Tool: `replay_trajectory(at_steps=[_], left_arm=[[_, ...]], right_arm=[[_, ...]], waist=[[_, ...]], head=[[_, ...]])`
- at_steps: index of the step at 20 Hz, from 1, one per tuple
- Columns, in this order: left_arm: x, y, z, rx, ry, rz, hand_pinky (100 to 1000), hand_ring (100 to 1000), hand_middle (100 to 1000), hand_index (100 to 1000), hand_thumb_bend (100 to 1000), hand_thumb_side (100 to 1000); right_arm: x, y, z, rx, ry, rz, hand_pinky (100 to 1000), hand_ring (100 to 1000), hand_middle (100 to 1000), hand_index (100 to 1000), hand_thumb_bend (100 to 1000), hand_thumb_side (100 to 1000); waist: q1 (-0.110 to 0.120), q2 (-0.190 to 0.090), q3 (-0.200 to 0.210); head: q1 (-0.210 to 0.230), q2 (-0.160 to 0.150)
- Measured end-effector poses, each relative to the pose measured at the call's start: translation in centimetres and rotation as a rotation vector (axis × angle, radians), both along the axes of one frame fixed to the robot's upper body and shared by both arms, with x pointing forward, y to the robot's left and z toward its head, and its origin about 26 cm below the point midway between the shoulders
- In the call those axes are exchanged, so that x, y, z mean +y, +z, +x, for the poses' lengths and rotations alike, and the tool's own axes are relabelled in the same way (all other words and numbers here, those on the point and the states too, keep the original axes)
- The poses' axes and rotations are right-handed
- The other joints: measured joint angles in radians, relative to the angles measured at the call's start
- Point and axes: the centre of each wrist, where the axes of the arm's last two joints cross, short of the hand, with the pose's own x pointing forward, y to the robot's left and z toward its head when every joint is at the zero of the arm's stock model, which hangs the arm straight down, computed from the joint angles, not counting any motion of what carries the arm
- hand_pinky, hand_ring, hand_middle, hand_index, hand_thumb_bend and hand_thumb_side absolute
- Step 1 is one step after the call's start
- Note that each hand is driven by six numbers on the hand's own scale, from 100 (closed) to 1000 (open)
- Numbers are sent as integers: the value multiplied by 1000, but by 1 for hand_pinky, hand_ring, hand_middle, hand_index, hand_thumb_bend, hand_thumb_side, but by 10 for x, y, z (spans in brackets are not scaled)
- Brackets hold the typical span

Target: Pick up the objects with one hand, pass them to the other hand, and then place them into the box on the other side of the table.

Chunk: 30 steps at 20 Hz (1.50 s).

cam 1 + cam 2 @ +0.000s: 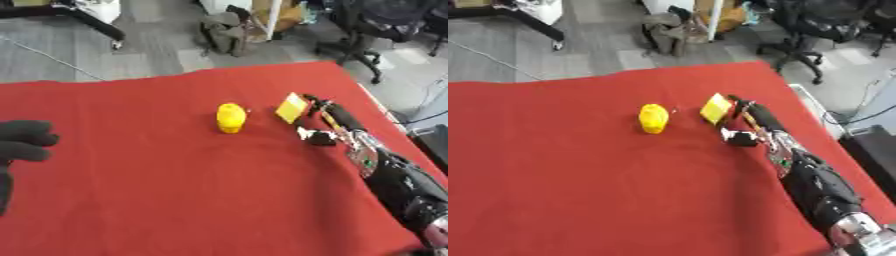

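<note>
Worktop (157,200) under a red cloth, slightly askew in our view, far edge running up toward the right.

Our right arm (394,175) comes in from the lower right and stretches along the right side of the cloth. Right hand (325,119) lies low over the cloth, fingers extended toward the far edge. At its fingertips we see a yellow cube-like block, tilted on edge and leaning against the fingers. It is touching the hand, but we cannot tell whether the fingers pinch it or merely rest against it. The thumb (318,136) sticks out to the left of the hand, just above the cloth, apart from the yellow piece.

A second object, a rounded yellow item (231,117) shaped rather like a lemon, sits on the cloth near the middle of the worktop, to the left of the block and clear of the hand. Nothing touches it.

Our left hand (24,140) shows only in the left eye view, at the left edge, black, with fingers open and nothing held in them. It is well apart from both yellow things.

Beyond the worktop: grey floor, a black office chair (367,30) at the upper right, a dark bag (223,32) on the floor.
</note>
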Motion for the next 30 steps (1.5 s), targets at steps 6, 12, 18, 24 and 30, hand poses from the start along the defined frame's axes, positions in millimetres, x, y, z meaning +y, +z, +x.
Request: replay_trajectory(at_steps=[6, 12, 18, 24, 30], left_arm=[[-1, -1, -1, 5, -3, 2, 978, 747, 727, 629, 307, 739], [0, -2, -1, 8, 0, 2, 979, 746, 727, 629, 306, 737], [0, -3, -1, 10, 1, 2, 979, 746, 726, 630, 301, 743], [0, -3, -1, 10, 0, 2, 980, 745, 726, 631, 298, 745], [-1, -3, -1, 10, 0, 3, 982, 739, 726, 632, 297, 748]], right_arm=[[8, 4, 4, -24, 33, -30, 915, 816, 706, 893, 100, 474], [10, 16, 7, -4, 38, -38, 939, 847, 785, 940, 100, 545], [2, 25, 4, 22, 26, -24, 963, 880, 848, 948, 100, 577], [1, 27, 5, 44, 31, -23, 976, 892, 869, 958, 100, 643], [1, 24, 5, 100, 55, -33, 990, 914, 905, 977, 100, 641]], waist=[[-6, 0, 6], [-9, 0, 5], [-12, 0, 7], [-13, 0, 18], [-13, 3, 23]], head=[[-2, 0], [-4, 0], [-6, 0], [-11, 0], [-18, -3]])
